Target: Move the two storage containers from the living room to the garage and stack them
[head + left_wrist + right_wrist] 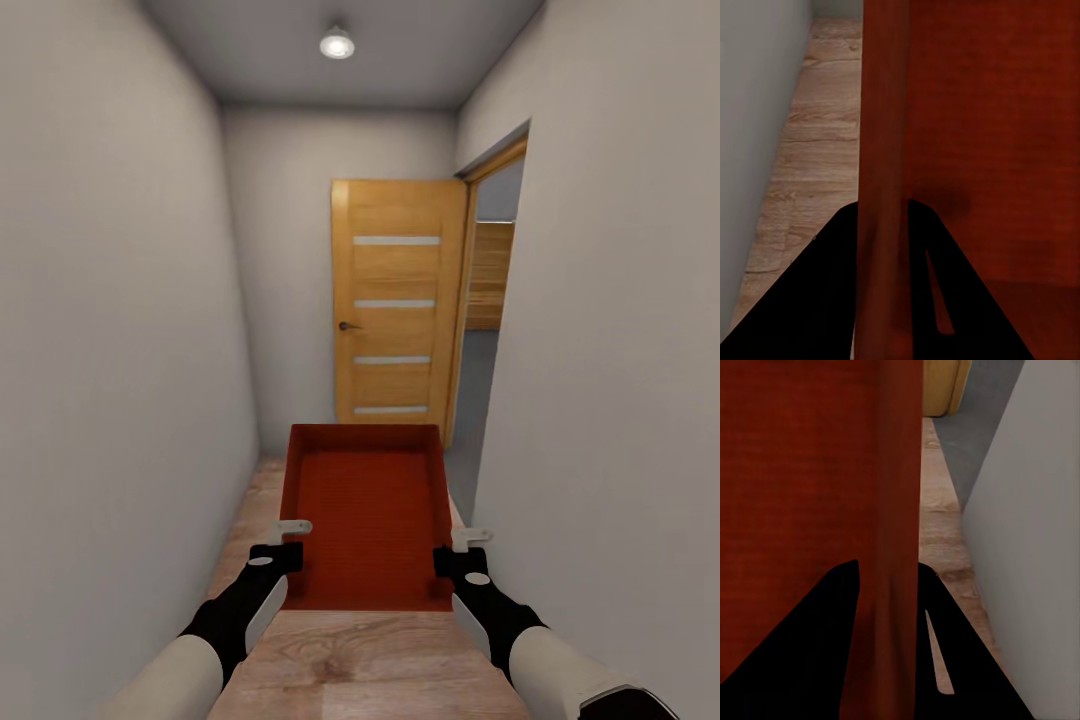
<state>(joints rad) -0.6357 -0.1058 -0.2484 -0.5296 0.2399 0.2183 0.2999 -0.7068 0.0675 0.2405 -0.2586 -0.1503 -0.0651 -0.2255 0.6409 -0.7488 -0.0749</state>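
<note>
Nearest the head camera, both forearms reach forward, their upper parts cut off by the lower frame edge. The left gripper (287,545) is clamped on the left side wall of a storage container (372,520), near its closest corner; the left wrist view confirms it, with dark fingers (825,300) either side of the orange-red wall (881,187). The right gripper (458,553) grips the opposite side wall in the same manner — in the right wrist view one finger (802,652) sits inside the bin and the other outside, the wall (898,510) pinched between them. Fingertip contact itself is lost in shadow in both wrist views.

The container is held level between the arms, open side up, above light wood plank flooring (370,660). Its far wall hides the floor directly beyond it.

The setting is a narrow corridor with plain pale walls (120,380) close on both sides. At the far end stands a wooden door (397,310) with four pale horizontal strips and a small dark handle, swung open against the end wall. To its right is a doorway (488,300) — through it, a strip of grey floor (468,400) and a wooden surface further in, too partial to identify. A round ceiling light (337,43) glows overhead.
</note>
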